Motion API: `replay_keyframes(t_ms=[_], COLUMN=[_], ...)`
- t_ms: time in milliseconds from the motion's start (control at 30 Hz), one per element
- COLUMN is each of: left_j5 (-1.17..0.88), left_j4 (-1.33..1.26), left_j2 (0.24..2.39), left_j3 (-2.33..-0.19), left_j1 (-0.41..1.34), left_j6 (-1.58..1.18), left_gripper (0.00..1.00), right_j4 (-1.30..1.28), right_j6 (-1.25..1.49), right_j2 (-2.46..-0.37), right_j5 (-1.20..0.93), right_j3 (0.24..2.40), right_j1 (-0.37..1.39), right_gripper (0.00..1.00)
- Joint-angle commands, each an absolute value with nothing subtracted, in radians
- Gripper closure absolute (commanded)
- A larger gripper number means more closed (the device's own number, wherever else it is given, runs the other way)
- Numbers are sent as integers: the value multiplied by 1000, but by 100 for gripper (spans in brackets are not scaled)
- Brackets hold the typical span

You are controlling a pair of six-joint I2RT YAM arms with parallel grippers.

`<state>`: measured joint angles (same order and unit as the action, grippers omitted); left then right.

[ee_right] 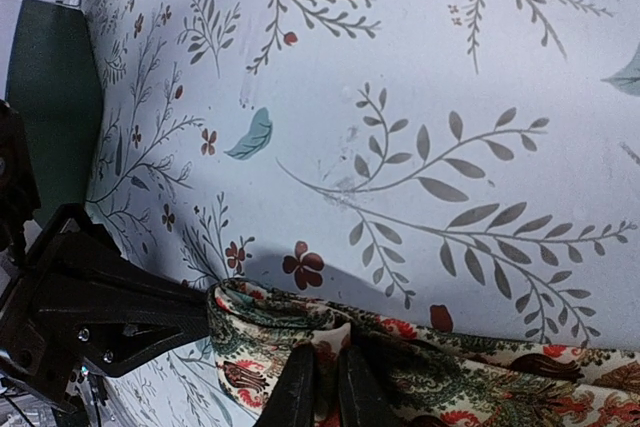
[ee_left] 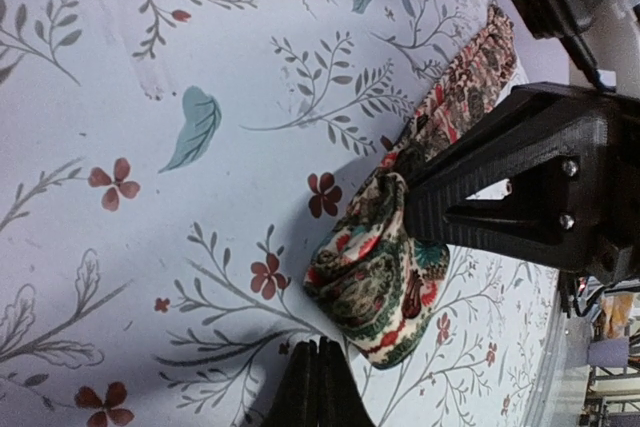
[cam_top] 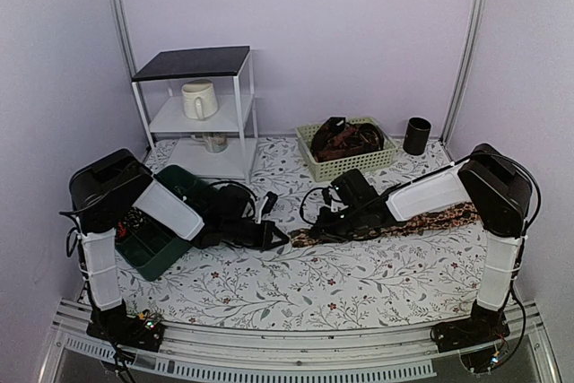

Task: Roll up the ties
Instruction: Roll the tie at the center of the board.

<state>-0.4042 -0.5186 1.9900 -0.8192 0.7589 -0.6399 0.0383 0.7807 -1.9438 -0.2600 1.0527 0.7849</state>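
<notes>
A patterned tie (cam_top: 421, 219) with a pale, red and green paisley print lies across the floral tablecloth, running right from the middle. Its left end is bunched into a loose fold (ee_left: 375, 277). My right gripper (ee_right: 328, 357) is shut on the tie (ee_right: 450, 367) just behind that fold, with fabric pinched between its fingers. My left gripper (ee_left: 320, 347) is shut with nothing between its fingers, and its tips sit right beside the fold. In the top view the left gripper (cam_top: 273, 235) and the right gripper (cam_top: 325, 226) meet at the tie's left end.
A pale green basket (cam_top: 381, 161) with more dark ties stands at the back. A black cup (cam_top: 415, 134) is to its right. A dark green box (cam_top: 157, 253) sits under my left arm. A white shelf (cam_top: 193, 114) with a mug stands at the back left.
</notes>
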Motion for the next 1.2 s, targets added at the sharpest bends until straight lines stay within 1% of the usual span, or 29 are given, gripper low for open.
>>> replay_keyframes(t_ms=[0, 200, 333, 567, 700, 833, 1033, 1167], left_j5=[-370, -422, -405, -334, -317, -298, -356, -409], left_j4=[-439, -481, -430, -372, -280, -284, -300, -361], left_j2=[2001, 2064, 2086, 2039, 2035, 2001, 2052, 2066], left_j3=[-804, -846, -872, -830, -834, -785, -839, -849], left_j1=[764, 773, 774, 776, 776, 784, 805, 808], left_j6=[-638, -662, -679, -702, -728, -744, -742, -763], left_gripper=[100, 100, 100, 100, 100, 100, 100, 100], right_j4=[31, 32, 36, 38, 43, 39, 42, 40], right_j6=[776, 777, 779, 782, 791, 792, 791, 794], right_j2=[-1957, -1961, -1957, -1951, -1956, -1948, -1945, -1941], right_j5=[-245, -243, -239, -231, -234, -232, -232, -230], right_j3=[1032, 1031, 1019, 1008, 1007, 1007, 1006, 1004], right_j1=[783, 783, 781, 780, 777, 776, 776, 776], right_gripper=[89, 89, 89, 89, 89, 89, 89, 88])
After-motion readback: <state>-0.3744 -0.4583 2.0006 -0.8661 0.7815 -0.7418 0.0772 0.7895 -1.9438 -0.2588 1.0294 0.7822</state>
